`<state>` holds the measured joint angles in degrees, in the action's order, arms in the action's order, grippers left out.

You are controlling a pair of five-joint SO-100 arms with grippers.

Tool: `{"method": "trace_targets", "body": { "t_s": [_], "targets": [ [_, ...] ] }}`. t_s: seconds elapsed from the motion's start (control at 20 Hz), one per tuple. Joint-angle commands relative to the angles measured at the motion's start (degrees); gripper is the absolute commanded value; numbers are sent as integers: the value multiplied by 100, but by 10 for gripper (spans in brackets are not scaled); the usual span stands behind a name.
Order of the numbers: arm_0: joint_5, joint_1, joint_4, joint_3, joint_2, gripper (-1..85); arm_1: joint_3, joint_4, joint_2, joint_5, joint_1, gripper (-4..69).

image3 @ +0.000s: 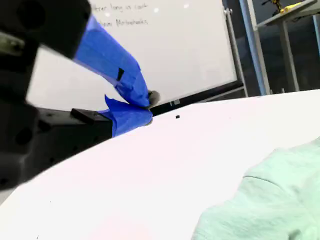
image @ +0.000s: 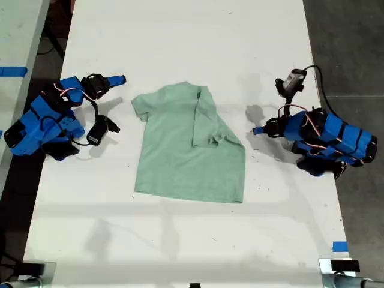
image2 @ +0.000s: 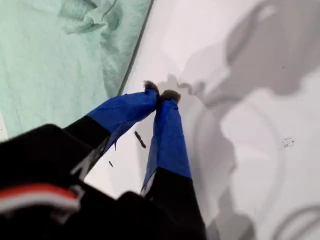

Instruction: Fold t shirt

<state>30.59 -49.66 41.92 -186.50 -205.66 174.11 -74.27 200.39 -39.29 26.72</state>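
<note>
T shirt (image: 180, 156) lying mid-bench (image: 180, 36), one sleeve folded inward. First hand (image2: 160, 95) pressed together, empty, just beside the shirt's edge. Second hand (image3: 147, 107) also pressed together, empty, near the other sleeve.

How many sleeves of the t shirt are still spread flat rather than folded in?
1. On the t shirt, the sleeve toward the exterior view's left lies spread flat on the table; the other sleeve is folded onto the body.
</note>
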Motion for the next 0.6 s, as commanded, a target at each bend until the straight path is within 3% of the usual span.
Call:
{"method": "trace_targets", "body": {
  "t_s": [0.0, 0.55],
  "targets": [
    [-123, -70, 18, -211, -44, -3, 255, -79, 62, 114, 53, 24],
    [-220, -132, 53, -220, -44, -3, 264, -105, 62, 132, -9, 24]
  ]
}}
